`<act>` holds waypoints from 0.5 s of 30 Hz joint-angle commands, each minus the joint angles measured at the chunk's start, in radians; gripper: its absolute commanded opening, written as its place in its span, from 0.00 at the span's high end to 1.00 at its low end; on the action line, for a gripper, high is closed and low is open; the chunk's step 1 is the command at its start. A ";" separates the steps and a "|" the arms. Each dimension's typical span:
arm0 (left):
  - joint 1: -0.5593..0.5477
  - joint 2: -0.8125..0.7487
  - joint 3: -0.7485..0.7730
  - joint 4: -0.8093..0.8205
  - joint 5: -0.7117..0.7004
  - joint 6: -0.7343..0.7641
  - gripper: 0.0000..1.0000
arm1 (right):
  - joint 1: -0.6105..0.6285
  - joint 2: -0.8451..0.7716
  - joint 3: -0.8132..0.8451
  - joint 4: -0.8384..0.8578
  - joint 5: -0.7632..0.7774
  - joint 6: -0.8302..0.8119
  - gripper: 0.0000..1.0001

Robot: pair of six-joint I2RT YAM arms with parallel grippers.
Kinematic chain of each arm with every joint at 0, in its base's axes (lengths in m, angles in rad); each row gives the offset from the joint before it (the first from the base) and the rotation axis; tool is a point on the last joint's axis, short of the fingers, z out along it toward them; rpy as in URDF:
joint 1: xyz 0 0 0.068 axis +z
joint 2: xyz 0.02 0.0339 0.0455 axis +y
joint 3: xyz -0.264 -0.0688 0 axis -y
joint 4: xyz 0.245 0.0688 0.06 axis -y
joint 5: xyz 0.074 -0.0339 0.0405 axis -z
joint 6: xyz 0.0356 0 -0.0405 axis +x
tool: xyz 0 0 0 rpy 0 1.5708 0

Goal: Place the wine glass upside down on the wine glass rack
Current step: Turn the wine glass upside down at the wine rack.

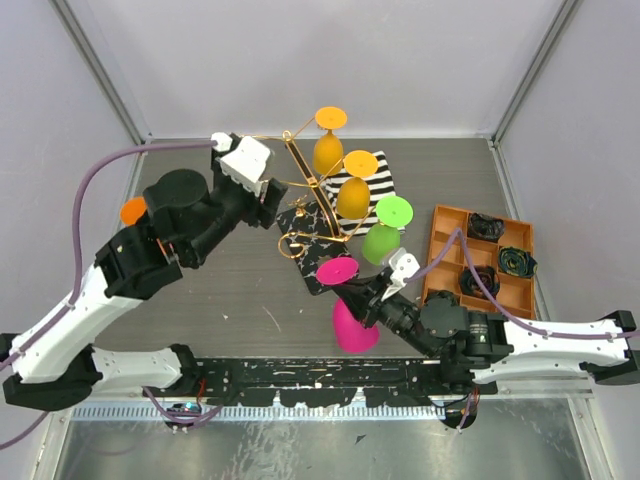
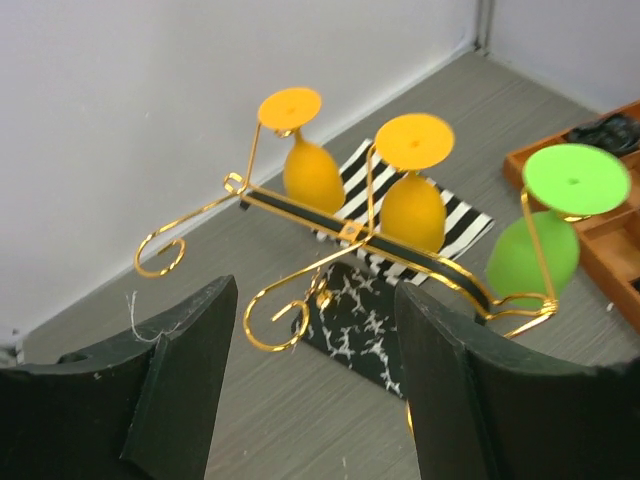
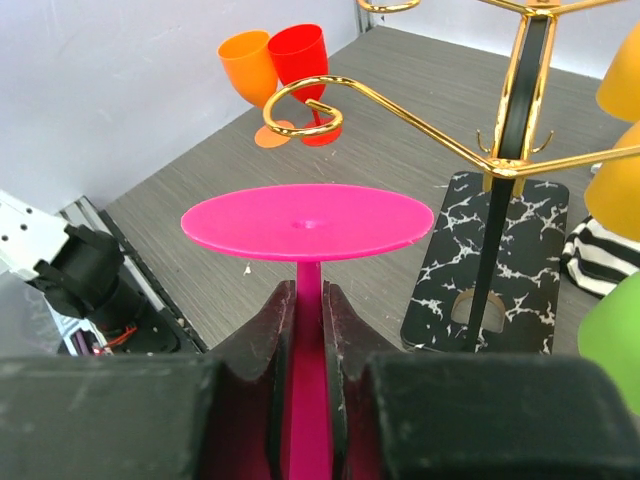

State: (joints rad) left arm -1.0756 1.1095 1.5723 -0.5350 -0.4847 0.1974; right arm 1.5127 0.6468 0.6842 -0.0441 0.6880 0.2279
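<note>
**A:** Why's the right gripper (image 3: 310, 320) clamped on the pink wine glass (image 3: 308, 222) by its stem, foot up?

**B:** Probably so the foot can slide onto a free arm of the wine glass rack (image 3: 527, 90) just beside it. Left gripper (image 2: 315, 310) gapes, empty.

The left fingers (image 2: 190, 385) stand spread wide, the right fingers (image 3: 268, 345) pinched close.

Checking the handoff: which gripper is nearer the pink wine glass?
Right. The right gripper grips the pink wine glass by its stem; the left gripper is open, beside the rack.
</note>
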 commanded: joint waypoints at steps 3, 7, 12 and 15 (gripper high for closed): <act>0.229 0.056 0.074 -0.206 0.171 -0.119 0.28 | 0.003 0.012 -0.046 0.234 -0.072 -0.179 0.99; 0.369 0.103 0.083 -0.242 0.322 -0.142 0.27 | 0.002 0.042 -0.121 0.483 -0.081 -0.303 0.99; 0.422 0.152 0.106 -0.251 0.357 -0.153 0.25 | 0.000 0.131 -0.180 0.771 -0.050 -0.463 0.99; 0.486 0.206 0.108 -0.239 0.443 -0.190 0.25 | -0.017 0.172 -0.207 0.903 -0.042 -0.497 0.99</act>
State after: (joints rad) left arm -0.6537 1.2778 1.6470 -0.7727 -0.1669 0.0578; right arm 1.5120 0.7879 0.4965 0.5224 0.6266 -0.1474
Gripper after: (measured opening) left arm 0.752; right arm 0.174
